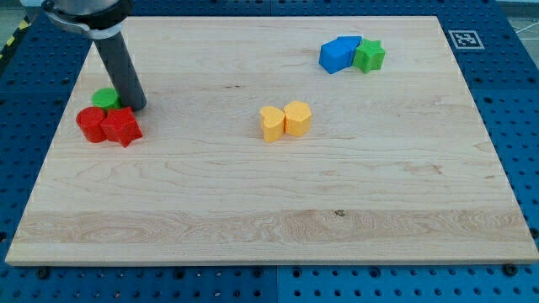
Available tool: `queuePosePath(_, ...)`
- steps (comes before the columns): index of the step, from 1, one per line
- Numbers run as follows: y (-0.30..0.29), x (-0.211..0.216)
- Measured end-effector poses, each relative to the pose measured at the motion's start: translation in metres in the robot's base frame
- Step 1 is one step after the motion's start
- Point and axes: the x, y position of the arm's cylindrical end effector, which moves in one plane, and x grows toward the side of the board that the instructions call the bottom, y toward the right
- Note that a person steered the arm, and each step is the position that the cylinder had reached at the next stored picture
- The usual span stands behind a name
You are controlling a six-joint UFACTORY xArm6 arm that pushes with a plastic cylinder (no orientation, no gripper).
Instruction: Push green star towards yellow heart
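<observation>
The wooden board lies on a blue perforated table. A printed marker tag sits at the board's top right corner.

Arm: the dark rod descends from the view's top left. There is no claw on this arm, so no open or closed state applies; it ends in a plain rod. My tip rests on the board at the view's left, just beside the green round block and directly above the red star.

Task items:
- Green star: near the view's top right, touching the right side of the blue block, whose exact shape is hard to make out.
- Yellow heart: near the board's centre, touching a second yellow block on its right.
- The green star and yellow heart stand well apart; the star lies up and to the right of the heart.

Left cluster: a red round block touches the red star, with the green round block just behind them. My tip is well apart from the green star
</observation>
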Motion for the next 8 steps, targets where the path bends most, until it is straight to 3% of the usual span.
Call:
queuePosePath(4, -0.006, 0.0)
queuePosePath(8, 0.089, -0.037)
